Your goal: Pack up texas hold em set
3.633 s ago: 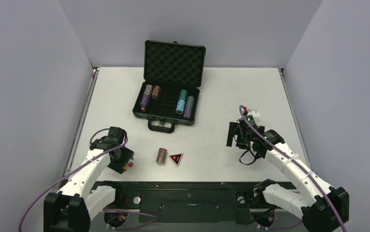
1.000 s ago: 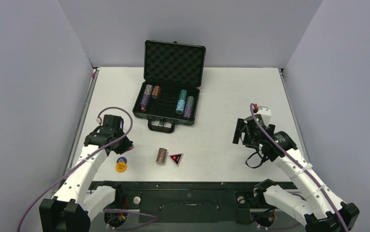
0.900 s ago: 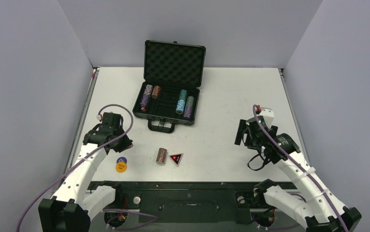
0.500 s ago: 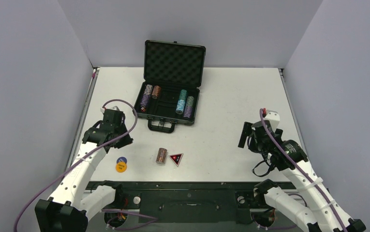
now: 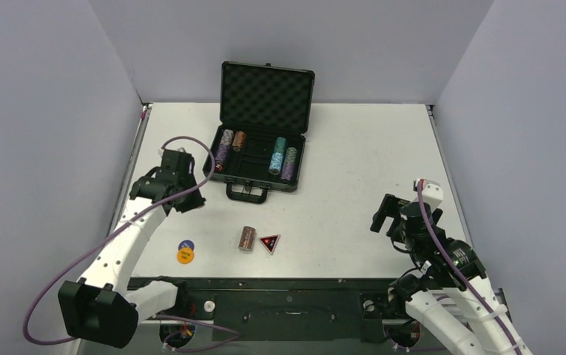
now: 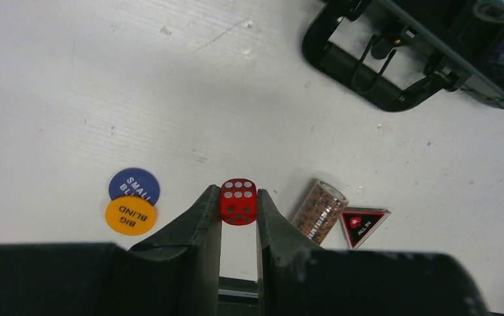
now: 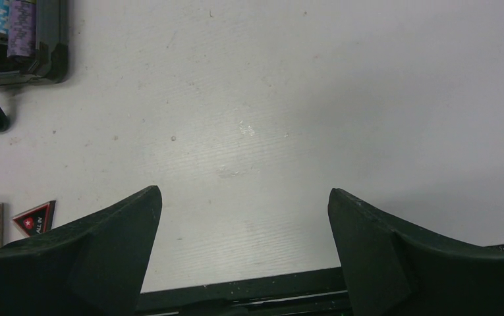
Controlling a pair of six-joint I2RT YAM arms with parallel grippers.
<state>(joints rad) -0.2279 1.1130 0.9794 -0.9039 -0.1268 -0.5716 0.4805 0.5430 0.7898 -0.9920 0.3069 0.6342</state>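
The black foam-lined briefcase stands open at the table's far middle, holding purple, brown and teal chip stacks. My left gripper is shut on a small red die and holds it above the table, left of the case. A brown chip stack and the black-red triangle lie at the near middle. The blue disc and yellow disc overlap at the near left. My right gripper is open and empty at the near right.
The case's handle points toward me. Grey walls close in the table on three sides. A dark rail runs along the near edge between the arm bases.
My left gripper has risen from the near left with the red die and moved toward the case, uncovering the blue and yellow discs. My right arm has risen and shifted a little to the right.
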